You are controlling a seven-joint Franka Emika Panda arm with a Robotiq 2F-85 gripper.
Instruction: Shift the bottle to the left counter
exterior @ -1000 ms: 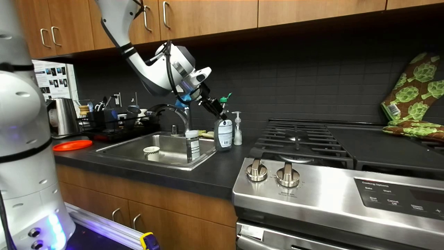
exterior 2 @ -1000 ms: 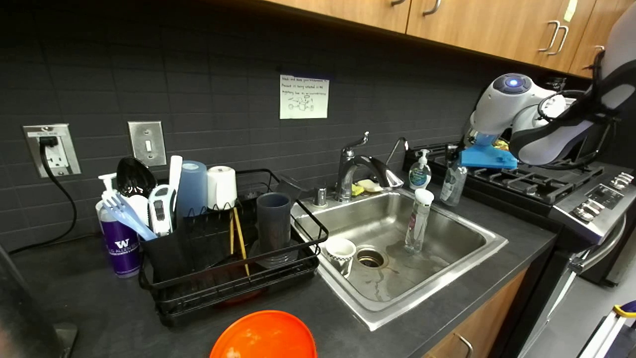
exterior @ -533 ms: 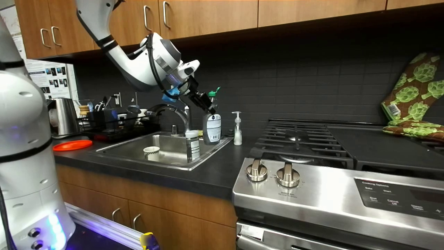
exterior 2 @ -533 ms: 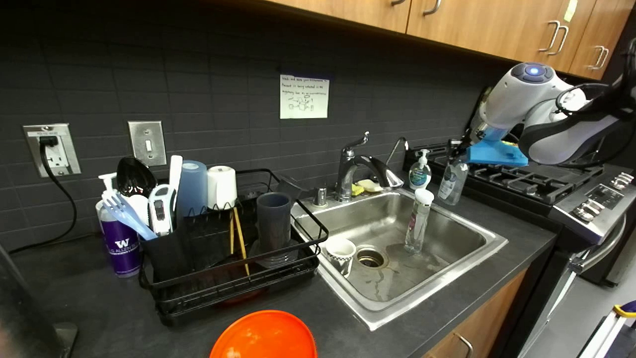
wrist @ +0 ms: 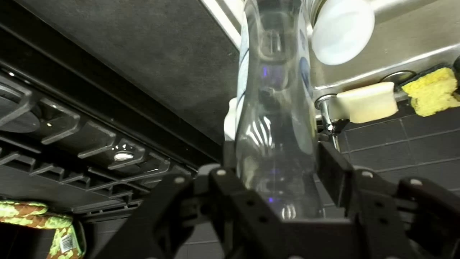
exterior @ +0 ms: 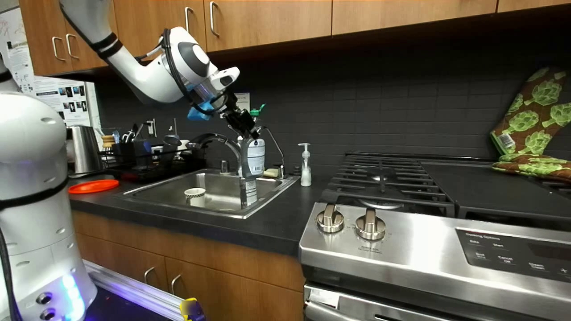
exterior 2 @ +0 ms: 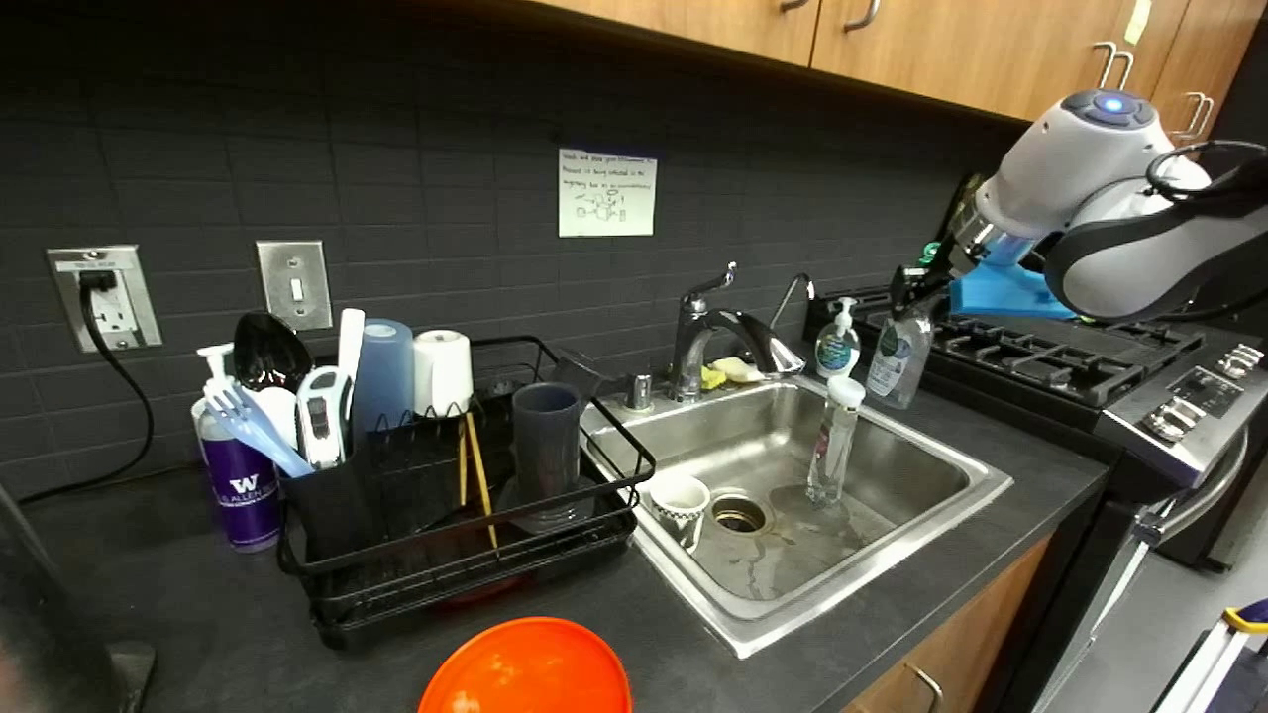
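One bottle, topped in teal-green, hangs in the gripper in an exterior view; a second ago it appeared just beside the white pump dispenser, right of the sink, and it has since shifted left and upward, its lower end now in line with the sink's far part. In an exterior view, the same bottle is held slightly tilted, top leaning right, beyond the slim white-capped bottle in the sink; the left counter, bearing the dish rack and orange plate, lies well apart, at near left. In the wrist view, the fingers are closed on the bottle's narrowing upper body, one to either side. The shift suggests that the pick is complete and the carry leftward under way, perhaps in its early part. What remains, by inference, is to clear the faucet and the slim white-capped bottle without a knock, then lower the bottle onto the left counter and release it.
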